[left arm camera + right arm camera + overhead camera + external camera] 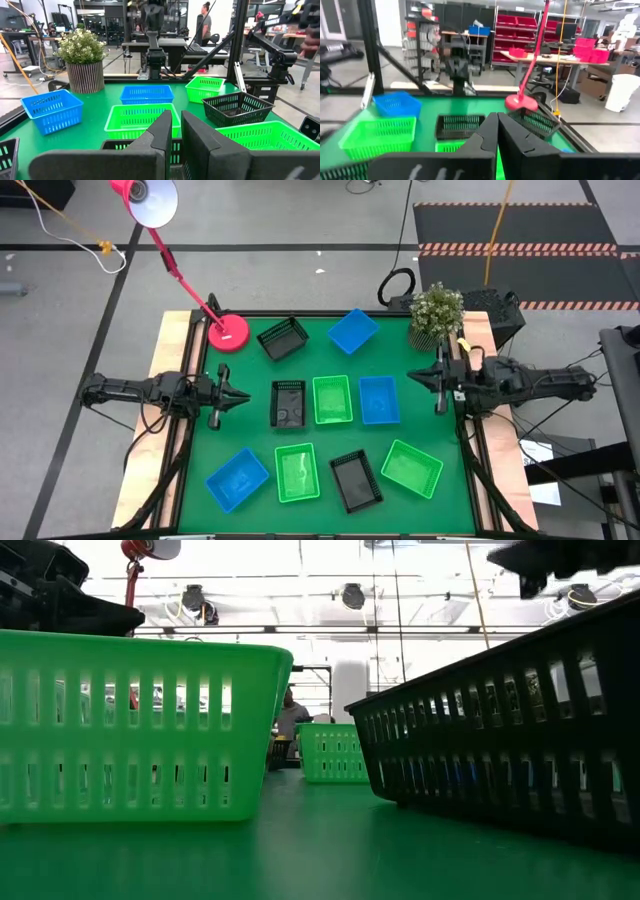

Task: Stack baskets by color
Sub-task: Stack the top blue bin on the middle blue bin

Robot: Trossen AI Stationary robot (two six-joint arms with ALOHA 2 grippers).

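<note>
On the green mat (320, 340) you have 9 baskets lying apart, none stacked: 3 black (288, 403), 3 green (332, 399) and 3 blue (378, 399). Your left gripper (243, 395) waits at the left edge, fingers nearly together on nothing. Your right gripper (415, 376) sits at the right edge, fingers pressed together, empty. A pink lamp base (228, 332) stands at the back left.

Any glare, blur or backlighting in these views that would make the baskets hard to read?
High view: evenly lit, all nine baskets readable on the green table. Low view: bright ceiling lights behind leave the near green basket and black basket backlit and filling the frame. Left wrist view: clear. Right wrist view: soft, the lamp base and baskets smeared.
</note>
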